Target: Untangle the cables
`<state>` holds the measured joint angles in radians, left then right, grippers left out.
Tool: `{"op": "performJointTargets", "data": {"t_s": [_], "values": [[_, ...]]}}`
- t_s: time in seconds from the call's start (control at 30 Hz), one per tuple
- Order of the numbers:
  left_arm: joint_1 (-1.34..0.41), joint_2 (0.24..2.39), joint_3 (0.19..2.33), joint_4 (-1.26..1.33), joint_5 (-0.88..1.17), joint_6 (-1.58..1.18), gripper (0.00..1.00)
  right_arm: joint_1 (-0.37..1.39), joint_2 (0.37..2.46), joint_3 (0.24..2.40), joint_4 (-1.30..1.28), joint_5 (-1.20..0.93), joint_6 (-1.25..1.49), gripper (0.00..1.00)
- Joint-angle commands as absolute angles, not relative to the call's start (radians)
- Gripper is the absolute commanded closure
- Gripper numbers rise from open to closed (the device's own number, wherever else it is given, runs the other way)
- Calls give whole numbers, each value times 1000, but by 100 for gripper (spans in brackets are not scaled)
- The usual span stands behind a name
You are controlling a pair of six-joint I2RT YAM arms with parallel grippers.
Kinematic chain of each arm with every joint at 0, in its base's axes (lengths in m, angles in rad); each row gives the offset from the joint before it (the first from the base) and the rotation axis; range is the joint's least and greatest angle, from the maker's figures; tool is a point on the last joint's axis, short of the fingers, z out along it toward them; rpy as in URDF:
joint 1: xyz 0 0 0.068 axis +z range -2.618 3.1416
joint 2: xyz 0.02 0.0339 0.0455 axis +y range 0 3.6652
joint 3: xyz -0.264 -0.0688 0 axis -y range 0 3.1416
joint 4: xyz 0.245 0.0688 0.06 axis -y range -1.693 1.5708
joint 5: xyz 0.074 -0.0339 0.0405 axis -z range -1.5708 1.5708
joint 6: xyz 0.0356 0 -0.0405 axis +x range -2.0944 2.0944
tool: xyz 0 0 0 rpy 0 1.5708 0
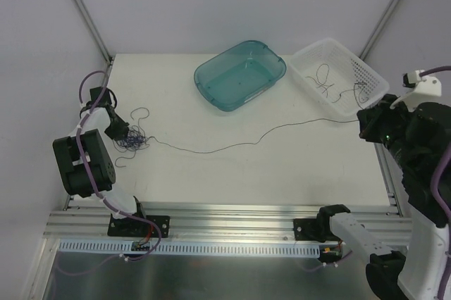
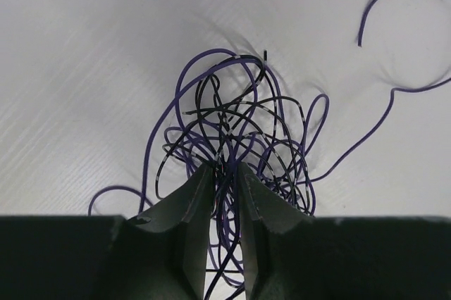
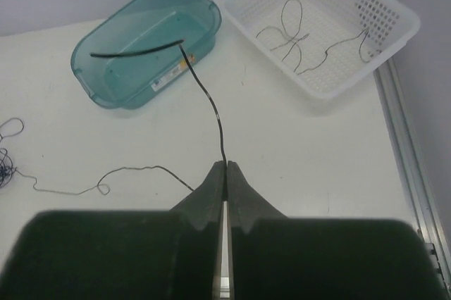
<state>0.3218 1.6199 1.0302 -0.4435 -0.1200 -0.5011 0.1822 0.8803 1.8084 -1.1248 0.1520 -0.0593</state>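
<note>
My left pincer (image 2: 225, 167) stands at the left side of the table (image 1: 282, 173), its jaws almost together, and they pinch several strands at the left edge of the knot of cables (image 2: 239, 124). This knot is a small curly bunch, purple and black, with loose ends that curl away to the far and near sides. From it one long cable (image 1: 239, 146) runs across the table from left to right, in a shallow curve, up to my right pincer (image 3: 225, 165). Its jaws are pressed together on this cable. The free end rises beyond the fingertips and shows in front of the teal tub (image 3: 141, 89); I cannot tell if it touches. Farther right, the white basket (image 3: 338, 15) holds loose cables (image 3: 292, 39).
</note>
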Motion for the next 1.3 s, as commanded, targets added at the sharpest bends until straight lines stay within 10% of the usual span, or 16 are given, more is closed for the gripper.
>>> {"op": "performJointTargets", "data": {"t_s": [0.0, 0.23, 0.47, 0.57, 1.27], "values": [[316, 1580, 1017, -462, -16, -465, 81, 189, 908, 1682, -1127, 18, -9, 99], [226, 1485, 914, -462, 90, -454, 86, 227, 943, 1139, -987, -170, 123, 91], [85, 1382, 847, -472, 110, -443, 88, 513, 1064, 1091, -966, 89, 98, 34], [25, 1359, 815, -476, 121, -448, 87, 601, 1117, 1141, -888, 46, 49, 24], [-61, 1331, 804, -483, 117, -436, 87, 997, 1902, 1410, -509, -430, -219, 26]]}}
